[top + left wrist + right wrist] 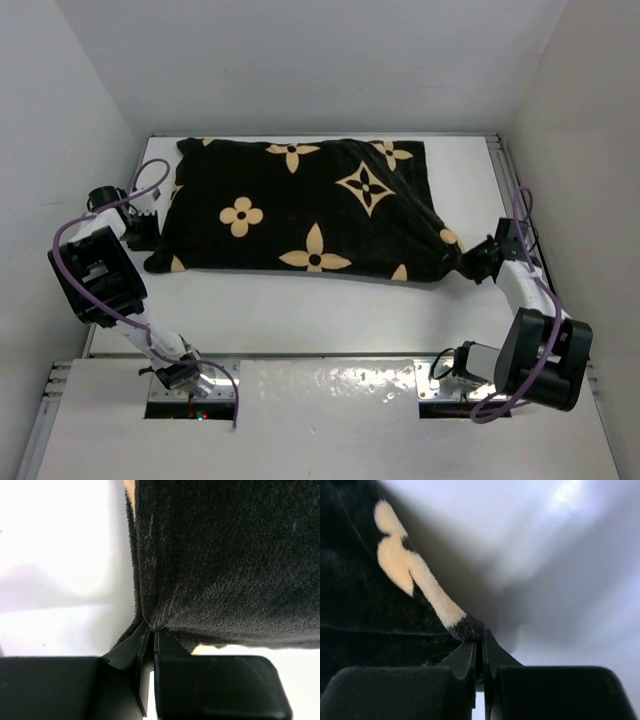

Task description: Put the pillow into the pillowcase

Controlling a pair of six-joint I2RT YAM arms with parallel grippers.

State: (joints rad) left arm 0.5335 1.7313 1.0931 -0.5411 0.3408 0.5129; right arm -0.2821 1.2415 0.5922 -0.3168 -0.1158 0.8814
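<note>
The pillowcase (300, 215) is lying across the far half of the white surface (300, 320), its long axis running left to right between my two arms. It is looking plump enough that I am judging the pillow to be inside it, though no cream cushion is showing anywhere. Its near right corner is tapering to a point, and my right tool (478, 262) is pinching that tip of black pile just beside a tan petal, jaws pressed together on the fabric. At the opposite short edge my left tool (145, 228) is gripping a fold of the black cloth in the same way, jaws shut on it. So the case is lying inward from each tool, spanning the gap between them, with neither arm nearer than the other. Any coming pull is turning on that left-right axis, each tool drawing outward from its own end. I am not managing to tell which end is the open one.
</note>
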